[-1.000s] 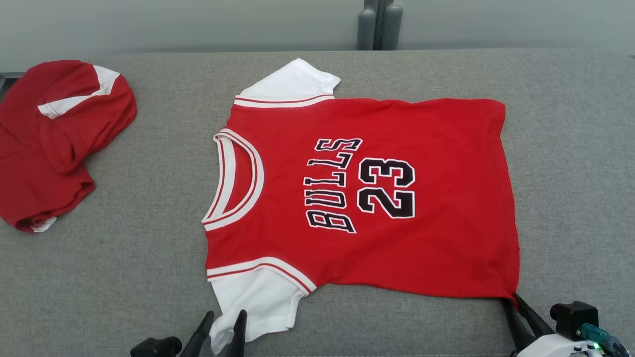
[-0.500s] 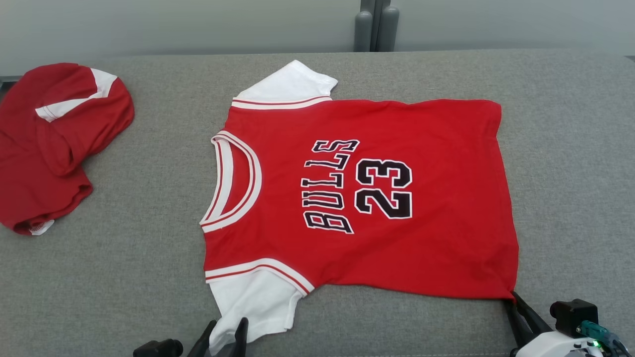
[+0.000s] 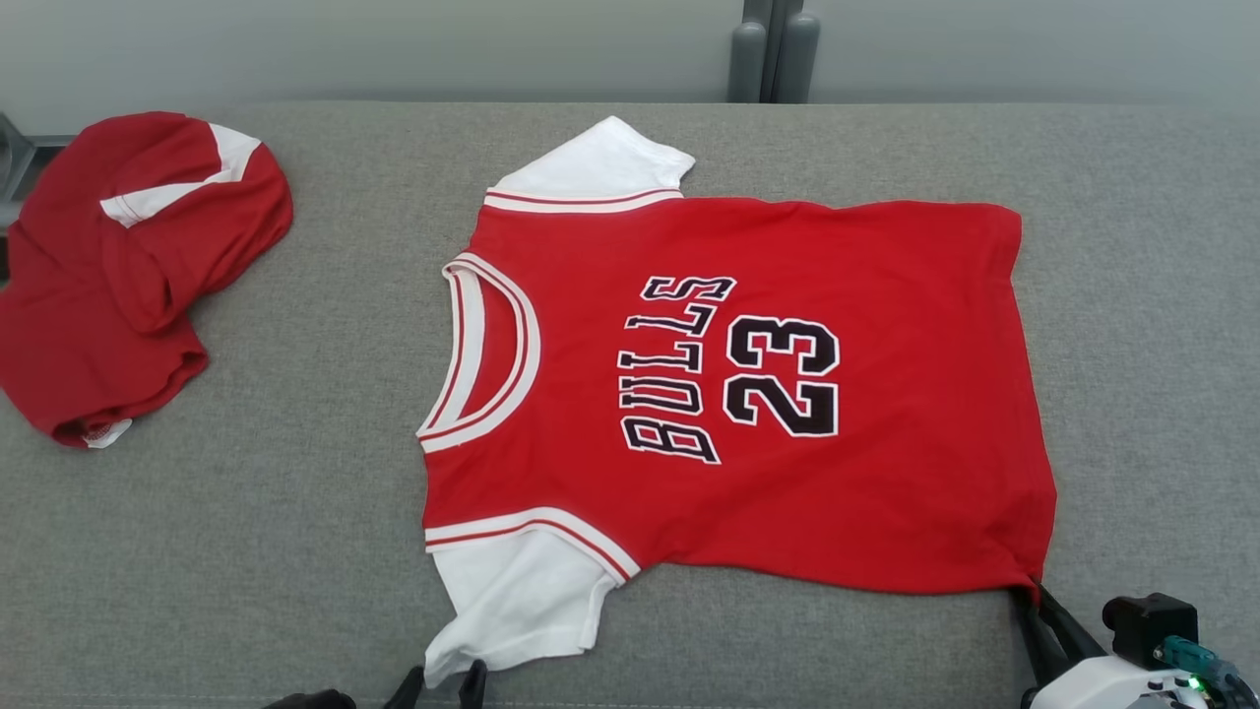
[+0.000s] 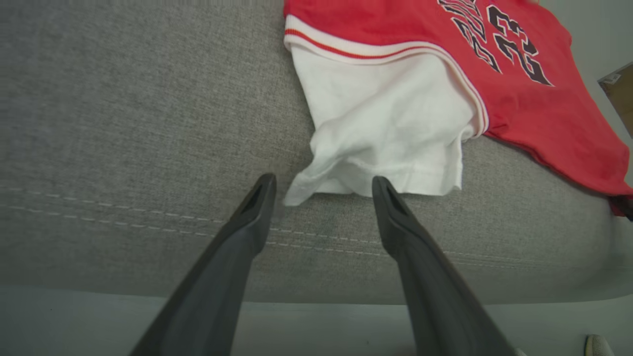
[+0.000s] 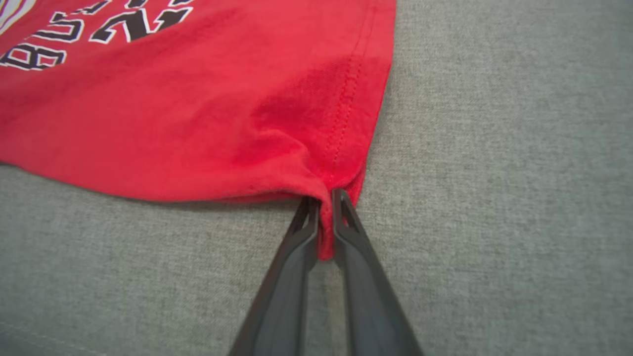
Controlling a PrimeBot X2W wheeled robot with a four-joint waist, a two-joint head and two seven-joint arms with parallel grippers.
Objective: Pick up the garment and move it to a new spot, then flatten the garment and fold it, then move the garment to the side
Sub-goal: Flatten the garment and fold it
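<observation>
The garment (image 3: 728, 394) is a red jersey with white sleeves and black "BULLS 23" lettering, spread flat on the grey cushion, neck to the left. My right gripper (image 5: 324, 198) is shut on the jersey's near hem corner (image 5: 341, 168), pinching a fold of red cloth between its fingers; the same gripper sits at the lower right of the head view (image 3: 1032, 591). My left gripper (image 4: 324, 183) stands open just short of the near white sleeve (image 4: 385, 123), its tips flanking the sleeve's cuff edge without holding it. Its tips peek in at the head view's bottom edge (image 3: 448, 677).
A second red and white garment (image 3: 128, 276) lies crumpled at the far left of the cushion. The cushion's front seam and edge (image 4: 316, 247) run just under my left fingers. A grey wall and a post (image 3: 773, 49) stand behind.
The right gripper has closed onto the hem corner. The left gripper has drawn back toward the bottom edge, off the sleeve. The head camera has shifted slightly, moving the whole picture.
</observation>
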